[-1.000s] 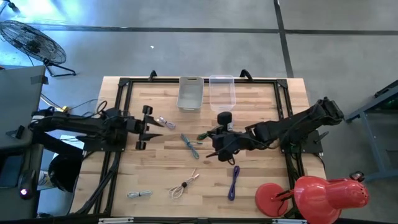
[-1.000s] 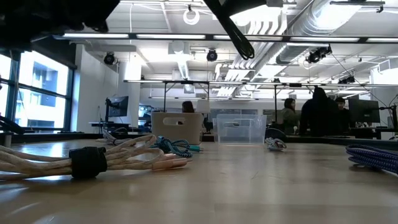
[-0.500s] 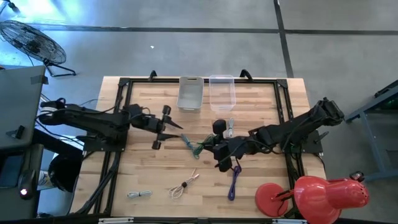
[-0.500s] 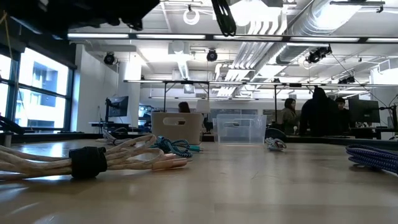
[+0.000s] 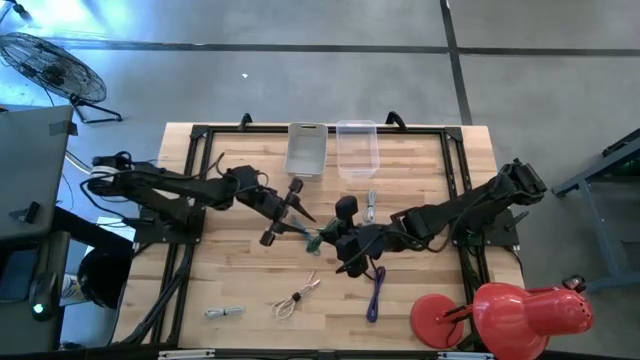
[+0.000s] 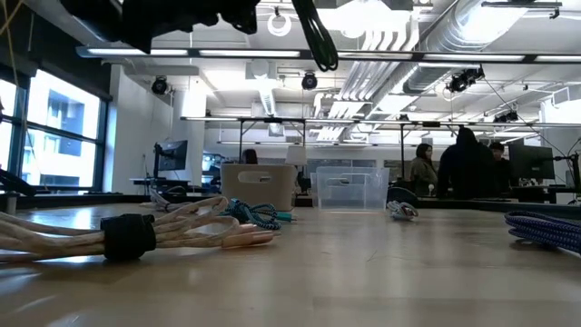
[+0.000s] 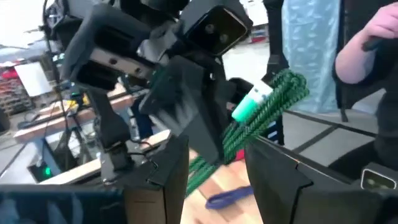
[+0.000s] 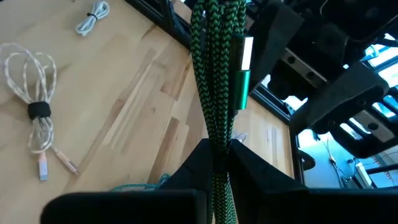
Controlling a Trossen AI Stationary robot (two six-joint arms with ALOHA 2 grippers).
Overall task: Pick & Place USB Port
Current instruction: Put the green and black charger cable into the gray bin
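The green braided cable bundle [image 8: 214, 74] is up in the air over the table's middle, in my right gripper [image 5: 337, 240], which is shut on it. Its green and white plug [image 8: 244, 62] points away from the fingers. My left gripper [image 5: 283, 211] has come in from the left and is open. In the left wrist view its two fingers [image 7: 168, 177] stand on either side of the green cable [image 7: 273, 99]; I cannot tell whether they touch it. The grey bin [image 5: 306, 150] and the clear bin [image 5: 357, 148] stand at the far edge. My right gripper pinches the green cable bundle between its two fingers, across several strands [image 8: 217, 146] near one end of the bundle. The bundle is lifted clear of the table and sticks out forward past the fingertips toward the left gripper.
A teal cable [image 5: 300, 228] lies under the two grippers. A white cable [image 5: 370, 205], a purple one [image 5: 375, 290], a beige one [image 5: 296, 296] and a pale grey one [image 5: 224, 312] lie on the wood. A red lamp [image 5: 510, 310] stands at the near right corner.
My left gripper has travelled toward the table's right, from the left part of the table up to the green cable, turning as it went. My right gripper has carried the green cable a little toward the left and the near edge.
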